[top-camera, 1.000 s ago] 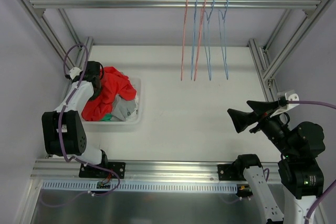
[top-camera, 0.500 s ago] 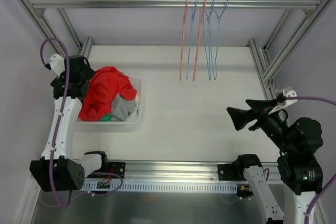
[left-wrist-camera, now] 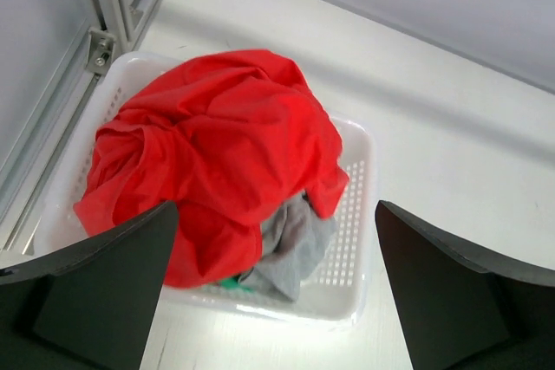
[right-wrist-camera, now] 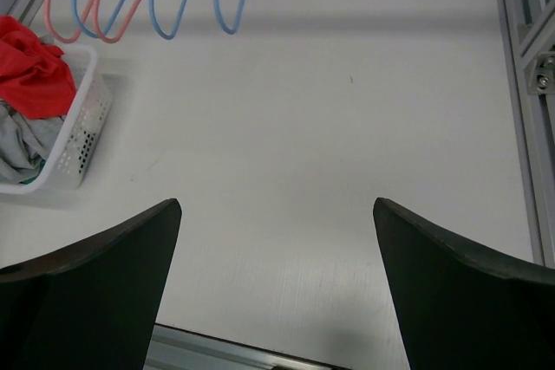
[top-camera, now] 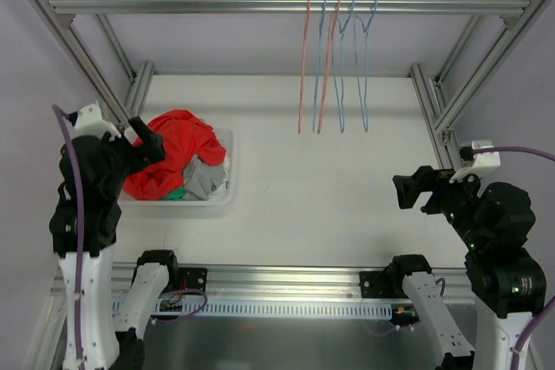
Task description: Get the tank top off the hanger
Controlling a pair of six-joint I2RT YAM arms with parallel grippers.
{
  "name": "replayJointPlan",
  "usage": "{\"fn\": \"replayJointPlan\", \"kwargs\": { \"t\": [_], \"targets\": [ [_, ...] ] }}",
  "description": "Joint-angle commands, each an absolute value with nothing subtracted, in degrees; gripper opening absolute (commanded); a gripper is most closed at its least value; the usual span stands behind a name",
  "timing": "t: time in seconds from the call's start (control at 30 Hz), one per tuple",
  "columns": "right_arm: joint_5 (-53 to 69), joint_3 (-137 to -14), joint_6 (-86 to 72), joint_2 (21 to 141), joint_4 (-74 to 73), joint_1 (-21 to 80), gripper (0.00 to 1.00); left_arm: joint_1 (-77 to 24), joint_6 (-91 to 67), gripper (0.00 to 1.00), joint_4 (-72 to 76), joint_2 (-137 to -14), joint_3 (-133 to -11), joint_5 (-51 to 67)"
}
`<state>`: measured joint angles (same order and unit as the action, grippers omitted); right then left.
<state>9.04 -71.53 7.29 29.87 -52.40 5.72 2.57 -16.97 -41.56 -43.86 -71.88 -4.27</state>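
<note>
Top external view: the red tank top (top-camera: 176, 150) is lying heaped in a white basket (top-camera: 224, 192) at nine o'clock on the counter (top-camera: 321, 188), over grey cloth (left-wrist-camera: 290, 244). Bare pink and blue hangers (top-camera: 336, 62) are hanging from the rail at twelve. Left fingers (left-wrist-camera: 52, 301) are spreading wide, holding nothing, above the basket; right fingers (right-wrist-camera: 78, 292) are likewise gaping empty at three o'clock.

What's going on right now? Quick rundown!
Left gripper open above basket. Right gripper open, empty. Hangers bare on rail; red garment piled in basket. Nothing blocking.
</note>
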Motion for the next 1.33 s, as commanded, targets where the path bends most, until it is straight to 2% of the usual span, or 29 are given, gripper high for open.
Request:
{"fn": "replayJointPlan", "kwargs": {
  "t": [0.0,0.2,0.37,0.73,1.3],
  "targets": [
    [3.26,-73.13,9.23,27.87,-57.47,5.54,1.00,2.29,-11.34,0.99,-47.46,-33.00,-68.65,3.68],
    [-2.63,-72.51,10.02,24.09,-62.22,7.29,0.99,0.53,-11.16,0.99,-54.05,-22.43,-64.34,8.87],
    [-6.76,-69.26,12.13,19.35,-64.16,10.28,0.99,-3.25,-10.99,0.99,-55.28,-17.41,-58.81,3.26],
    [-11.51,-67.59,13.01,19.16,-64.95,12.92,1.00,-3.60,-11.87,0.98,-55.11,-20.21,-58.01,6.94],
    [-8.97,-67.06,11.60,21.53,-63.19,12.83,1.00,-3.60,-11.51,0.99,-54.49,-19.34,-58.01,7.47]
  ]
}}
